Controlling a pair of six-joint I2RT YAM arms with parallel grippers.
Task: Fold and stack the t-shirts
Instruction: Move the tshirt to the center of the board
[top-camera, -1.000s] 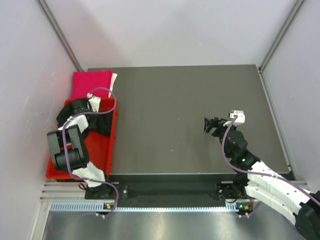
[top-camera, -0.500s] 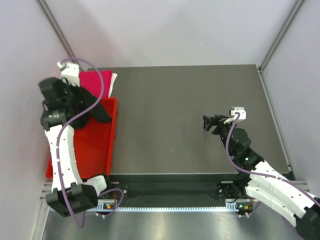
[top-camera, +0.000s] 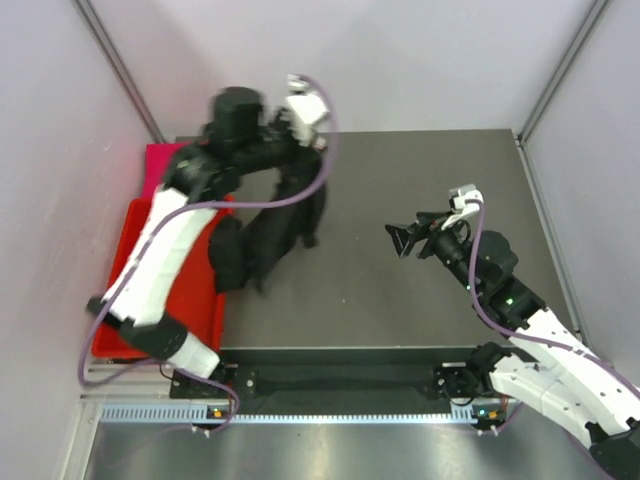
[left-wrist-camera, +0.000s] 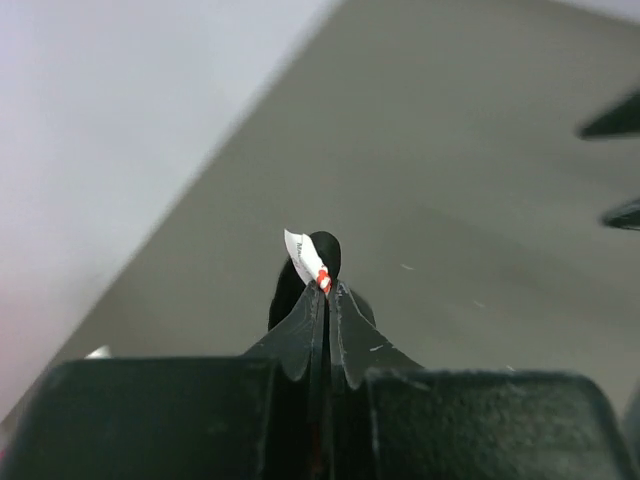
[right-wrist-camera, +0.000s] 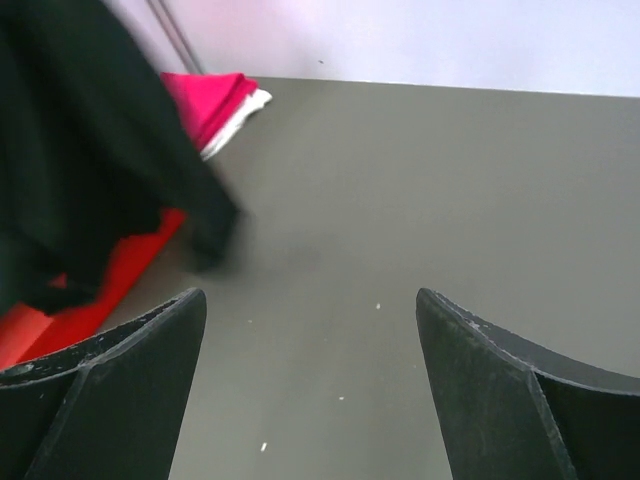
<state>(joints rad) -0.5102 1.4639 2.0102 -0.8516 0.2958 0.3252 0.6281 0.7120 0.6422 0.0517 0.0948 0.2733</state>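
Left pincer (left-wrist-camera: 327, 297) clenched on black shirt (top-camera: 268, 235) dangling over the counter (top-camera: 400, 170) at nine o'clock, right pincer (right-wrist-camera: 310, 297) released at shirt's three o'clock

overhead view down onto table (top-camera: 400, 160); wrist views close, low, sharing its surface

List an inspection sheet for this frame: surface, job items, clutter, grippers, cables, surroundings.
Surface: dark grey table, matte, a few pale specks.
Job's things: black t-shirt dangling from the left gripper over the table's left side; pink folded shirt at the far-left corner, white edge beside it.
Clutter: red tray at the left edge.
Grippers: left gripper shut on the black t-shirt; right gripper open, holding nothing.
Cables: purple cables along both arms.
Surroundings: pale walls, metal corner posts.
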